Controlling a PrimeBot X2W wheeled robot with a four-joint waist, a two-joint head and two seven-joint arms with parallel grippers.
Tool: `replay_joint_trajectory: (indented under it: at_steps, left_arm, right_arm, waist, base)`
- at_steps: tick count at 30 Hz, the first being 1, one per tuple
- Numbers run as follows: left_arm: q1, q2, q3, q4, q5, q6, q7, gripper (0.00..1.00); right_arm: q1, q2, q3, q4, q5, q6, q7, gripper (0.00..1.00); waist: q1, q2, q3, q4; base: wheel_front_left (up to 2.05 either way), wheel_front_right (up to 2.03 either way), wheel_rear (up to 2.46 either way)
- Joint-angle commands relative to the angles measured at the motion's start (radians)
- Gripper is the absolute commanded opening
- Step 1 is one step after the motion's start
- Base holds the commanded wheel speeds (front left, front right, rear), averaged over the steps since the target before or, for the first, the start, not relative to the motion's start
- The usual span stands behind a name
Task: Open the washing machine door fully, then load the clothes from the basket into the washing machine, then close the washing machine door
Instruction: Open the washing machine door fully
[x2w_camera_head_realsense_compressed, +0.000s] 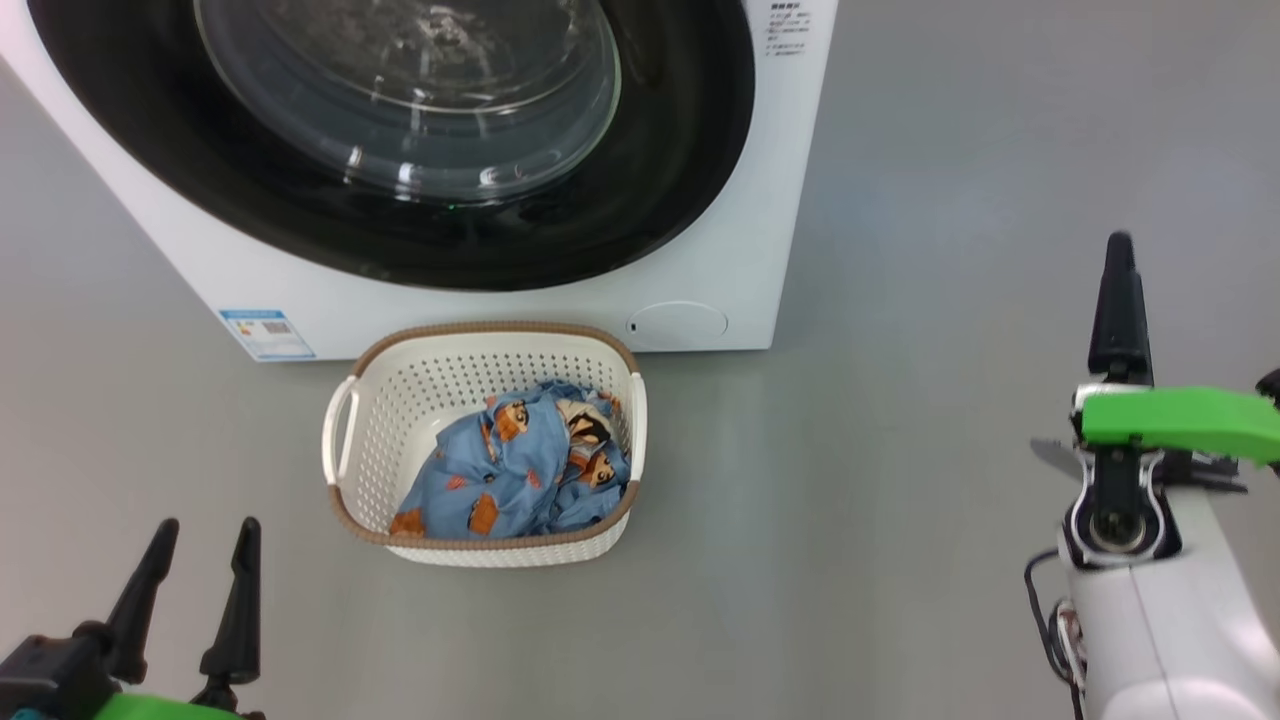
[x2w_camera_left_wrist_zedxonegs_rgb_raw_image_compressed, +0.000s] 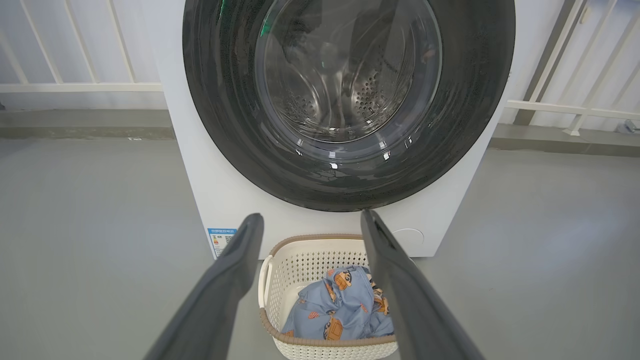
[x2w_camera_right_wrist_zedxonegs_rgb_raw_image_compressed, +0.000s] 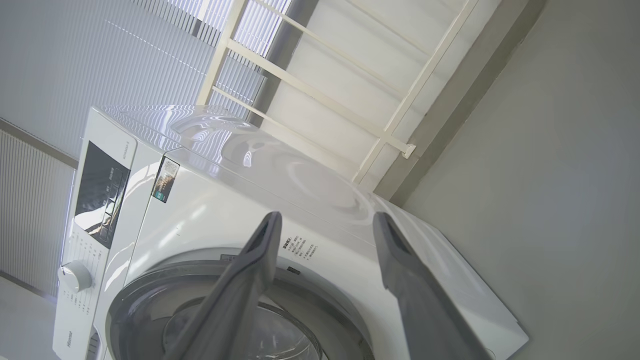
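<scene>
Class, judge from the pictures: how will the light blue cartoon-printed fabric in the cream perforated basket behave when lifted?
The light blue printed fabric lies crumpled in soft folds, so it is probably floppy and would drape and trail. It looks thin, so likely light. The small cream perforated plastic basket might shift if the cloth snags.

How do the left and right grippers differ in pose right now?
The left gripper shows both fingers side by side and faces the basket. The right gripper is rolled sideways, one finger hiding the other in the head view, and faces the machine's upper front. Both are open, holding nothing.
</scene>
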Motion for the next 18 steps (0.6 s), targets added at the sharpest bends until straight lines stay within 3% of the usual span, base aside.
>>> replay_joint_trajectory:
  at_steps: [1,9,18]
  left_arm:
    - [-0.05,0.039,0.03,-0.024,-0.013,-0.003,-0.01,1.0]
    - [-0.091,0.054,0.0,-0.034,-0.05,-0.003,-0.01,1.0]
    - [-0.132,0.063,-0.028,-0.046,-0.085,-0.003,-0.01,1.0]
  right_arm:
    - [-0.068,0.004,0.025,0.005,0.058,-0.001,-0.005,0.0]
    - [-0.274,0.004,0.124,0.142,0.187,-0.001,0.001,0.0]
    - [-0.486,0.004,0.175,0.266,0.229,-0.001,0.142,0.0]
  waist:
    - [0.0,0.0,0.029,0.021]
    - [0.0,0.0,0.101,0.054]
    - [0.0,0.0,0.171,0.078]
  base:
    - [0.0,0.0,0.0]
    - [0.0,0.0,0.0]
    - [0.0,0.0,0.0]
